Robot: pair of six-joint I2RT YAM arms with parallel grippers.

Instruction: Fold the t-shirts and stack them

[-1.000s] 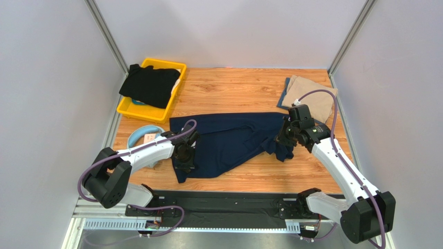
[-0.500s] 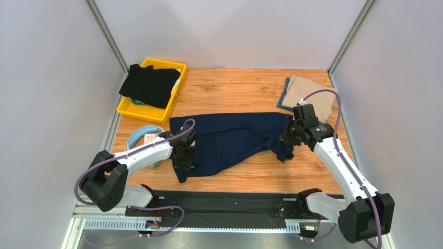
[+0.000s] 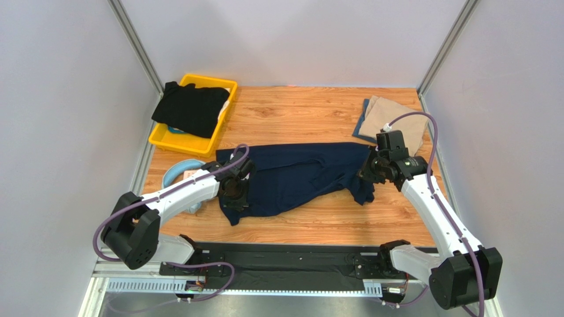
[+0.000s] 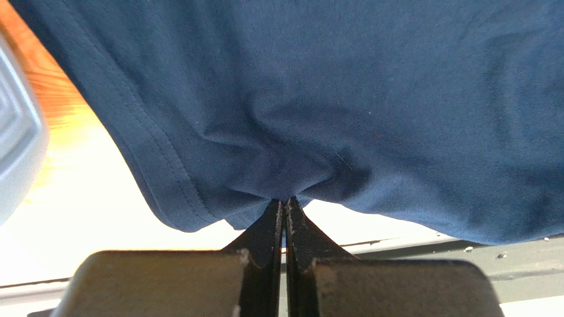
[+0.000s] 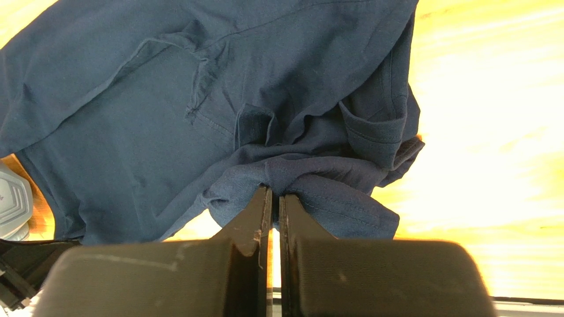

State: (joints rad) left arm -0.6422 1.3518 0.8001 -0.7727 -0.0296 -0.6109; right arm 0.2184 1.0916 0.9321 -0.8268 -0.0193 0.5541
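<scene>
Both arms have hold of the dark navy t-shirt (image 3: 298,175), which lies stretched between them across the wooden table (image 3: 298,112). The left gripper (image 4: 284,201) is pinched tight on a bunched fold just inside the shirt's hem, with no gap showing between its jaws. The right gripper (image 5: 271,193) clamps a gathered wad of cloth at the shirt's other end in the same way — jaws all but touching. Just outside the left gripper, light blue headphones (image 3: 179,173) rest on the table. Farther beyond that gripper sits a yellow bin (image 3: 162,140), and the black t-shirt (image 3: 192,105) lies heaped in it and spills over one rim. Past the right gripper, at the table's far corner, the tan t-shirt (image 3: 397,122) lies folded — close beside the navy one.
</scene>
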